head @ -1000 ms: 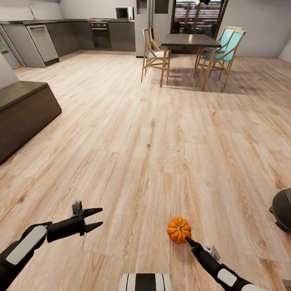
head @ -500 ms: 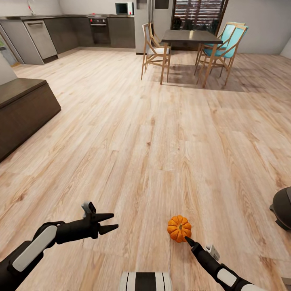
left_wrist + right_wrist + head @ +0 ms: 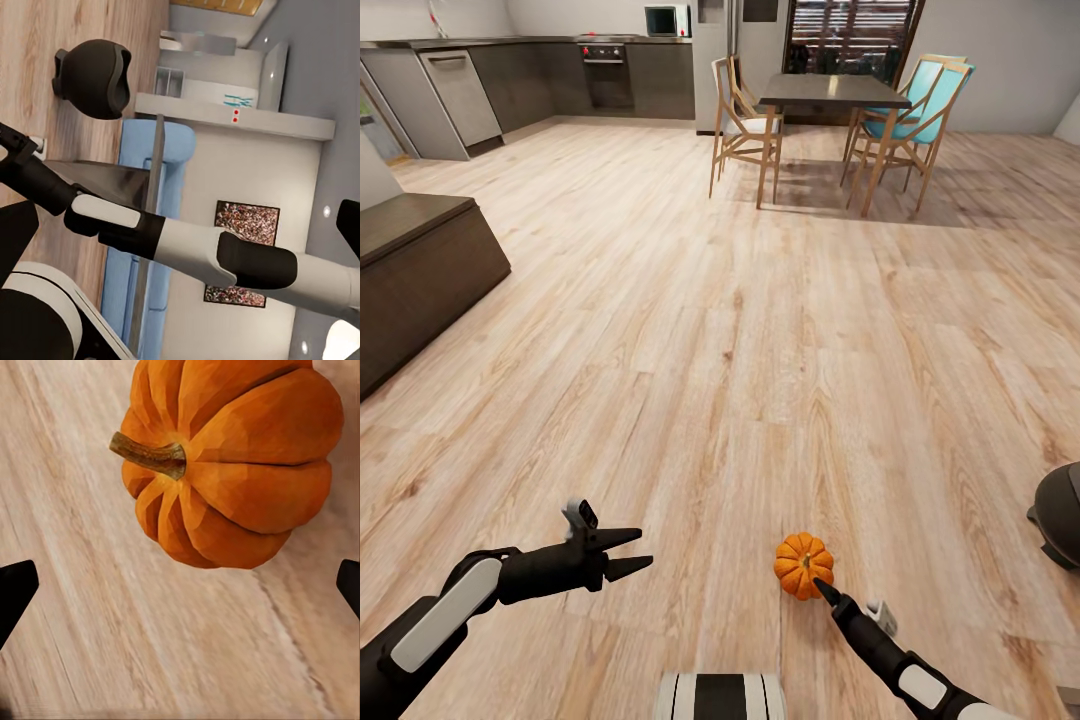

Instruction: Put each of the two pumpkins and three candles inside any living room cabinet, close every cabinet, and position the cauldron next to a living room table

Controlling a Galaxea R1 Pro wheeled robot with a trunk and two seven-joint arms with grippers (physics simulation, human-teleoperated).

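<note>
Brightness: the room is lit brightly and evenly, and nothing is lost in the dark.
Light source: light is cast by lamps in the ceiling.
Shadows: a soft dark patch is cast under the dining table (image 3: 830,95) and its chairs.
Glare: a pale shine is seen on the wooden floor (image 3: 740,330).
Edges: straight lines stay straight near the sides of the head view.
Sharpness: the pumpkin (image 3: 225,457) is shown sharp, with flat, blocky faces; the floor grain beside it is smeared.
</note>
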